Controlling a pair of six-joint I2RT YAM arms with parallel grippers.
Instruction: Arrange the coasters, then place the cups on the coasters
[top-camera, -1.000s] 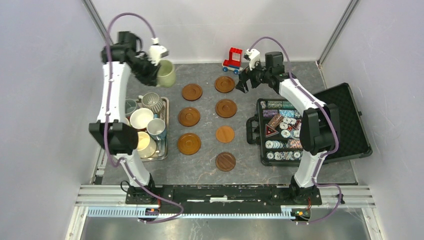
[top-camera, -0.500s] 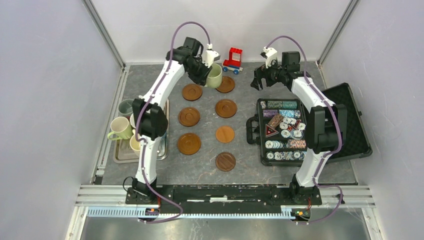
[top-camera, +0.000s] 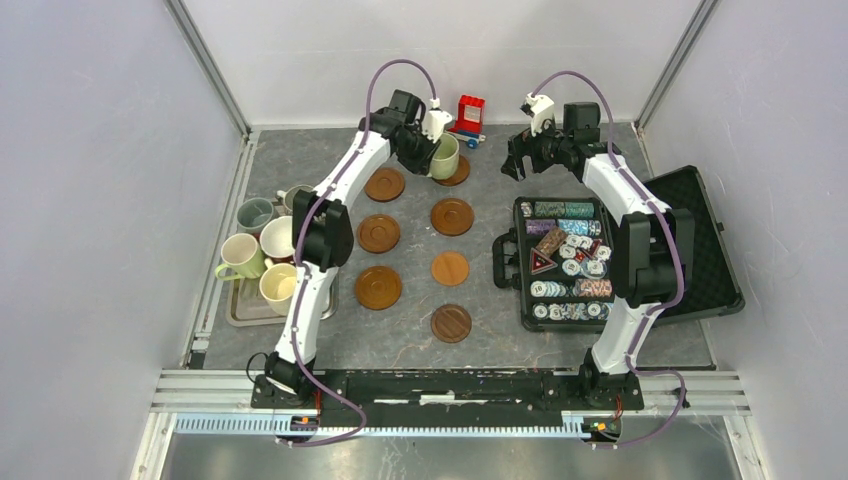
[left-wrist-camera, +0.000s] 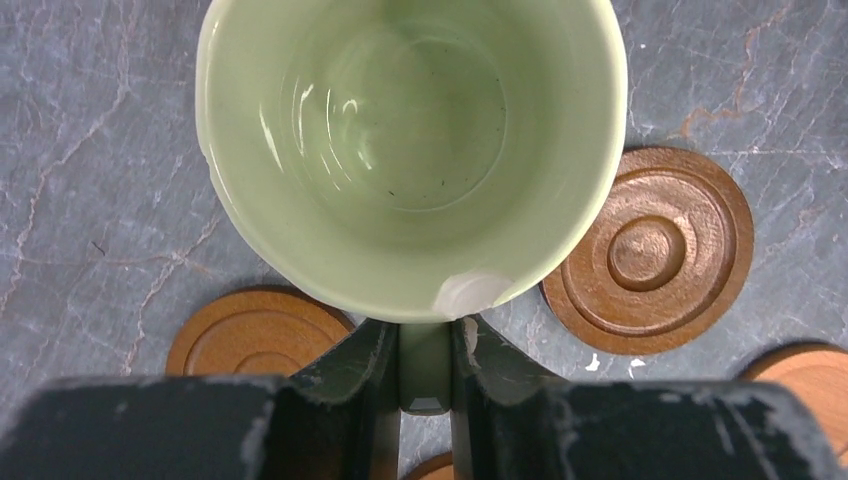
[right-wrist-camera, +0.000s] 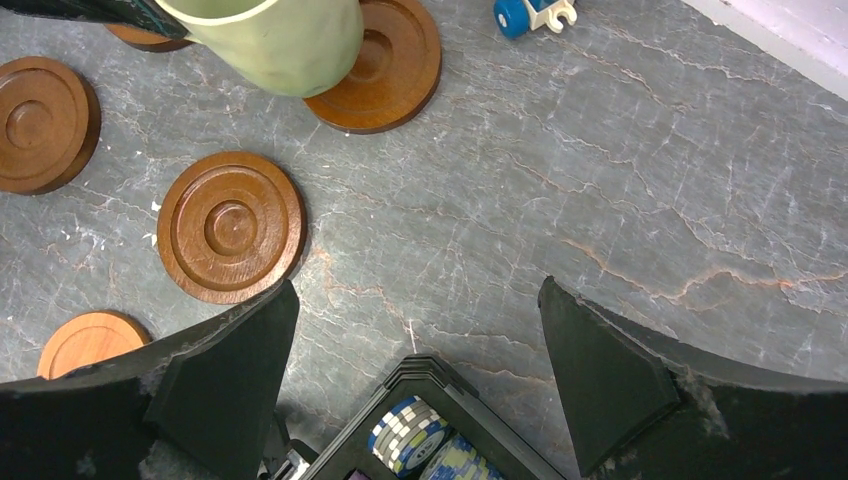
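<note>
A pale green cup (top-camera: 444, 156) hangs at the far middle of the table, my left gripper (left-wrist-camera: 425, 335) shut on its handle. It is over the left part of the farthest right-column coaster (top-camera: 458, 173); I cannot tell if they touch. In the left wrist view I look into the cup (left-wrist-camera: 410, 150), with one coaster (left-wrist-camera: 650, 250) at its right and another (left-wrist-camera: 258, 335) at its lower left. Other coasters (top-camera: 378, 233) lie in two columns. More cups (top-camera: 278, 238) stand on the left. My right gripper (top-camera: 515, 165) is open and holds nothing, right of the cup (right-wrist-camera: 275, 40).
A metal tray (top-camera: 232, 310) at the left edge holds the other cups. An open black case (top-camera: 700, 220) of poker chips (right-wrist-camera: 415, 440) lies on the right, just under my right gripper (right-wrist-camera: 415, 300). A red and blue toy (top-camera: 466, 115) stands at the far edge.
My left arm has carried the green cup from the far left, rightward across the table, to the farthest right-column coaster. My right gripper shifted slightly right at first, then stayed still, open.
</note>
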